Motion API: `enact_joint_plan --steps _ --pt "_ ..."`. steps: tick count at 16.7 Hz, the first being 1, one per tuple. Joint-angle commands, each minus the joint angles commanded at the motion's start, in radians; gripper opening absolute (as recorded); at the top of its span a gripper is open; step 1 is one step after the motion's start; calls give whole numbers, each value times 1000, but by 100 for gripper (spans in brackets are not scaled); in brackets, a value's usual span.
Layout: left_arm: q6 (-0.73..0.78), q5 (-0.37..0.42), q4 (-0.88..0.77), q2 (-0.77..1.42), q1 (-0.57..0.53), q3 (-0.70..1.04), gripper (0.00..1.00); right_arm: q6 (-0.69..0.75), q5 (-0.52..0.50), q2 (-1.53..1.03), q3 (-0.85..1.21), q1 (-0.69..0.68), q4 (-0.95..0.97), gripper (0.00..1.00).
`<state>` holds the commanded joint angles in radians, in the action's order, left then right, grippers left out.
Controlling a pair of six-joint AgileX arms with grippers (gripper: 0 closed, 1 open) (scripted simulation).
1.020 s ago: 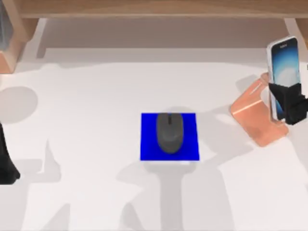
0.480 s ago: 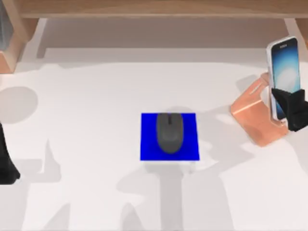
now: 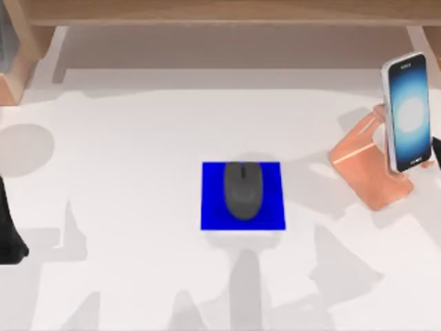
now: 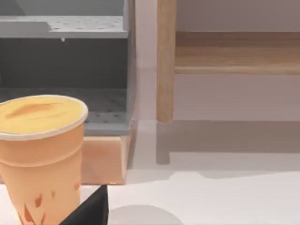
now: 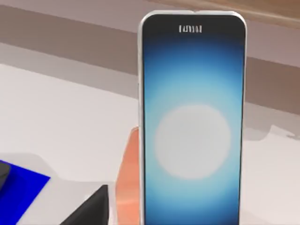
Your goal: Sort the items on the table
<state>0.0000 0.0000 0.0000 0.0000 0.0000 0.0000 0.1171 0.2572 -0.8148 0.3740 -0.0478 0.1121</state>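
On the white table, the blue pad lay well left of the right gripper, at the table's right edge; its jaw state could not be told. The copper stand sat just beside that gripper, bearing the smartphone upright. The mouse rested on the pad. Left arm parked at left edge.

My right pincer is cut off at the top view's right edge, so can't tell its fingers. Smartphone bottom runs off the right wrist pic; left arm half out of frame.
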Motion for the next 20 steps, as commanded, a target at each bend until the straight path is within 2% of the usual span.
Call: enact_joint_plan --steps 10,13,20 --pt "0 0 0 0 0 0 100 -100 -221 719 -321 41 -96 100" --pt "0 0 0 0 0 0 100 -116 -254 807 -369 47 -111 100" --pt "0 2 6 10 3 2 100 -117 -257 815 -374 48 -112 100"
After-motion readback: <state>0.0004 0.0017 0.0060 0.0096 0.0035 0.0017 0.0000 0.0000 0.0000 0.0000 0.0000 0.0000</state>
